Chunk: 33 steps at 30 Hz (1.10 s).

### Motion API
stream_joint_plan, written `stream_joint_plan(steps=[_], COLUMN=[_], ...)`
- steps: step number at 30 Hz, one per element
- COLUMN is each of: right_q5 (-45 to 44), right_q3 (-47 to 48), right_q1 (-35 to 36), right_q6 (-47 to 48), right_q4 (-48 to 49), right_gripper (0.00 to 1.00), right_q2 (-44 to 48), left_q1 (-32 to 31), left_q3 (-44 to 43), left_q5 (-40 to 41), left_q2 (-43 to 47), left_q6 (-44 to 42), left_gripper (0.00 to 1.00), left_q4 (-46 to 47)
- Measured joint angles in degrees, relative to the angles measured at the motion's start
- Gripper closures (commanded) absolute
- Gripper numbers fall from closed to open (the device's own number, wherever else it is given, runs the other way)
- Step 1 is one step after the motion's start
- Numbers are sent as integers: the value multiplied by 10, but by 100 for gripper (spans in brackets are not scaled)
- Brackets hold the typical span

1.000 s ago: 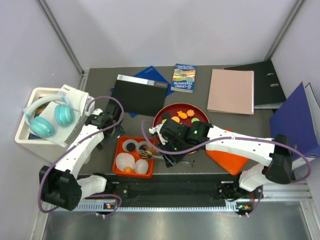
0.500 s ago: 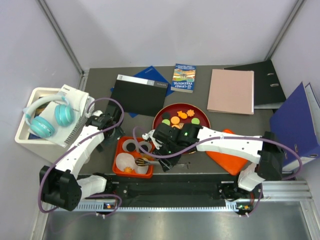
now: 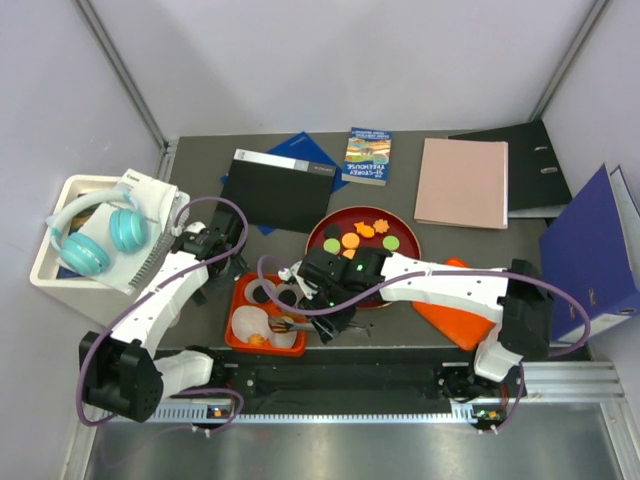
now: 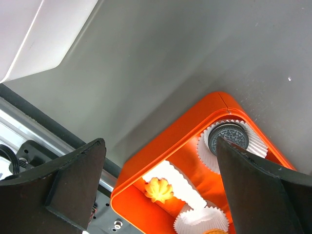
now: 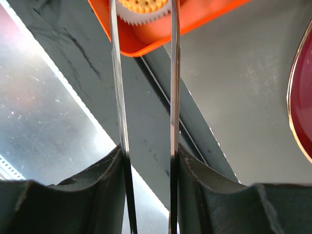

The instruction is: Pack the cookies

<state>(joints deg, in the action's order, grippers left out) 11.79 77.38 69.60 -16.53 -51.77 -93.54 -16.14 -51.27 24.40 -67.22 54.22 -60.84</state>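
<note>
The cookies lie partly on a dark red plate [image 3: 330, 220]: orange and green discs and orange flower shapes [image 3: 352, 240]. An orange tray [image 3: 240, 290] holds white paper cups, with black cookies [image 3: 262, 293] in the far cups. My right gripper [image 3: 335, 308] is shut on metal tongs [image 5: 174, 73]. The tong tips pinch a yellow cookie [image 5: 145, 5] over a paper cup at the tray's near right. My left gripper [image 3: 205, 245] is open and empty, just left of the tray. Its view shows the tray [image 4: 195, 131], a black cookie [image 4: 228, 137] and a flower cookie [image 4: 158, 189].
An orange lid [image 3: 460, 310] lies right of the plate, partly under my right arm. At the back lie a black folder [image 3: 275, 190], a book [image 3: 367, 155], a pink folder [image 3: 462, 182] and binders [image 3: 590, 250]. A white box with teal headphones [image 3: 95, 235] stands at the left.
My right arm has moved slightly left, keeping the tongs and the yellow cookie over the tray. The left arm has not moved.
</note>
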Motion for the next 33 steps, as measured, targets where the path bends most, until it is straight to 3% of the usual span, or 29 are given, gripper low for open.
stream_joint_plan(steps=[18,24,33], right_q5=[-1,-1,-6], right_q3=[23,23,23], right_q1=[0,0,0], right_q6=[0,-1,-2], right_q4=[6,5,1], right_gripper=[62,51,49], right_q2=[-21,-21,-21], left_q1=[0,0,0], left_q3=[2,2,2], left_q5=[-2,-4,-6], left_q2=[0,0,-1], left_q6=[-5,-6,-6], left_gripper=[1,1,1], left_q4=[1,3,5])
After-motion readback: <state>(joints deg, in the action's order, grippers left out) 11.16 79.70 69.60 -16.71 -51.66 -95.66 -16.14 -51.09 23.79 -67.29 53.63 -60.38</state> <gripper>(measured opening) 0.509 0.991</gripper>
